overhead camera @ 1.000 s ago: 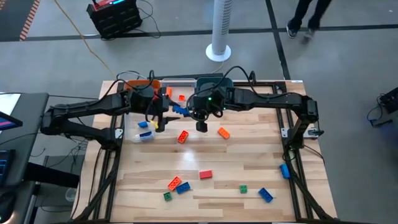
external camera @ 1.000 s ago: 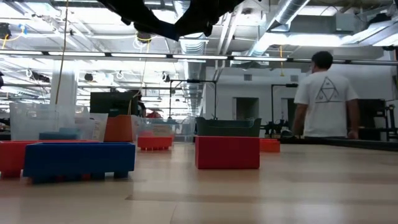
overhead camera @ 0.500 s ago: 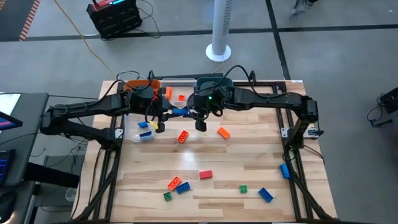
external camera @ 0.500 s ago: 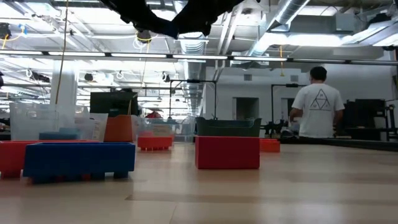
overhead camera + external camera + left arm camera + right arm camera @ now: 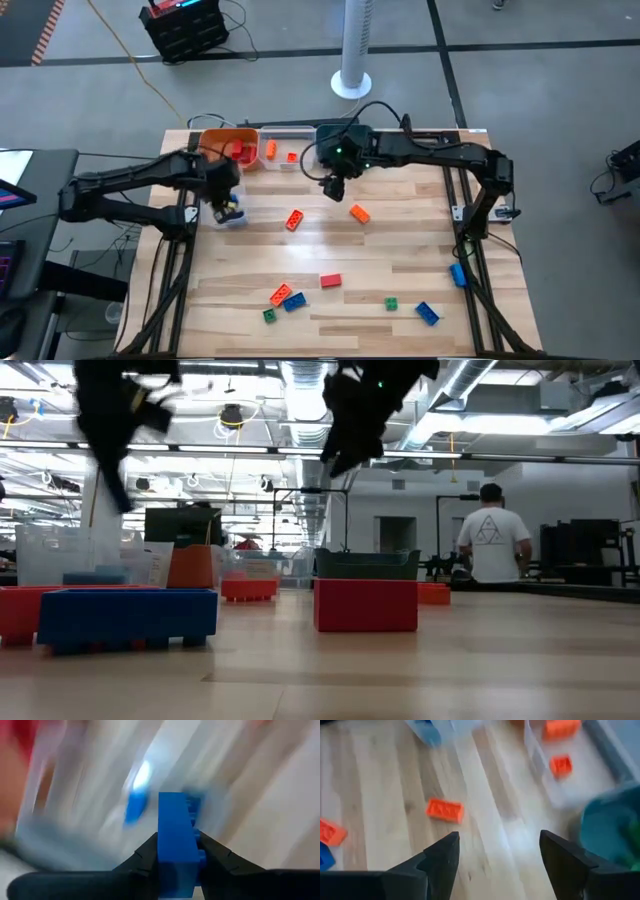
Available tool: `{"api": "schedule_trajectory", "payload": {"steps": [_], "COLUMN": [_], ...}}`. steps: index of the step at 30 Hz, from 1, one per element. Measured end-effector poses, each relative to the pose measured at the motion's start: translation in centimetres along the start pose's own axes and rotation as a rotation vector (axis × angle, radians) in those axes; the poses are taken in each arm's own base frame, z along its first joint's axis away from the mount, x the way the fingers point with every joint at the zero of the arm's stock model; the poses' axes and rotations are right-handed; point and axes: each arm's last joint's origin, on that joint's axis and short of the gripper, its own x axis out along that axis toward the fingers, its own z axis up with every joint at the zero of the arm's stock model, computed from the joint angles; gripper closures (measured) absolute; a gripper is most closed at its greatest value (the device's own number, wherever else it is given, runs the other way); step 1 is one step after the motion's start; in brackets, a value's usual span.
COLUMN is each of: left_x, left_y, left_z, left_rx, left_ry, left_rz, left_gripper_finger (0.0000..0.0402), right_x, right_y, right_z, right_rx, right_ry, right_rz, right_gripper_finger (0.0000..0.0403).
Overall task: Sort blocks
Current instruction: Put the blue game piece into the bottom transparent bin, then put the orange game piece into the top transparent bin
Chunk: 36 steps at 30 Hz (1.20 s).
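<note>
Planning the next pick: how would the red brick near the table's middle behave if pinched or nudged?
The red brick looks like rigid moulded plastic, so it should hold its shape between the fingers. It lies flat and boxy on the wooden table, so it probably slides rather than rolls. Being small, it is likely light and may skid away if nudged off-centre.

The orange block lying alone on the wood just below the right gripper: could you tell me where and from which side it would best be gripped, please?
Grip the orange block across its two long sides, coming straight down from above. It lies flat and skewed to the table edges, so the wrist would probably need turning to match. Nothing crowds it. The right gripper hangs open nearby; the left gripper holds a blue block.
</note>
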Motion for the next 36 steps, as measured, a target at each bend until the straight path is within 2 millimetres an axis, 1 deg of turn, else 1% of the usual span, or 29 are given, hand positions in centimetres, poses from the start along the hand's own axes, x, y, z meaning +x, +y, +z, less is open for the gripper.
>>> {"api": "schedule_trajectory", "payload": {"steps": [2,5,10,12,16,19,24,26,29,31,33,36], "left_x": [1.3,3.0,5.7,6.2,5.9,5.6,4.8,4.5,3.5,2.5,1.5,0.6], "left_y": [0.4,0.6,0.6,0.4,0.4,0.3,0.3,0.2,0.2,0.1,-0.4,-2.0], "left_z": [-1.3,-2.6,-4.1,-4.2,-3.8,-3.5,-3.1,-2.8,-2.2,-1.4,-0.1,2.3], "left_rx": [-0.033,-0.074,-0.092,-0.089,-0.106,-0.112,-0.116,-0.120,-0.138,-0.157,-0.167,-0.159], "left_ry": [0.080,0.118,0.165,0.171,0.159,0.146,0.125,0.115,0.074,0.017,-0.058,-0.131], "left_rz": [0.055,0.078,0.081,0.050,0.045,0.035,0.011,-0.002,-0.017,-0.056,-0.144,-0.248], "left_gripper_finger": [0.0309,0.0310,0.0313,0.0313,0.0307,0.0293,0.0251,0.0235,0.0214,0.0205,0.0201,0.0202], "right_x": [0.3,0.5,0.5,0.5,0.4,0.4,0.3,0.2,0.7,1.2,1.7,2.2], "right_y": [-0.2,-0.3,-0.3,-0.3,-0.4,-0.4,0.2,0.2,0.0,-0.1,-0.1,-0.2], "right_z": [-0.5,-0.9,-1.7,-2.0,-2.5,-2.7,-3.1,-3.4,-4.1,-4.7,-5.2,-6.0], "right_rx": [0.033,0.063,0.088,0.091,0.098,0.110,0.097,0.121,0.180,0.198,0.208,0.209], "right_ry": [0.031,0.052,0.131,0.157,0.207,0.227,0.271,0.300,0.319,0.347,0.349,0.366], "right_rz": [-0.007,-0.012,-0.023,-0.027,-0.031,-0.032,-0.025,-0.028,-0.042,-0.051,-0.053,-0.056], "right_gripper_finger": [0.0127,0.0127,0.0127,0.0127,0.0127,0.0127,0.0127,0.0127,0.0127,0.0127,0.0127,0.0127]}}
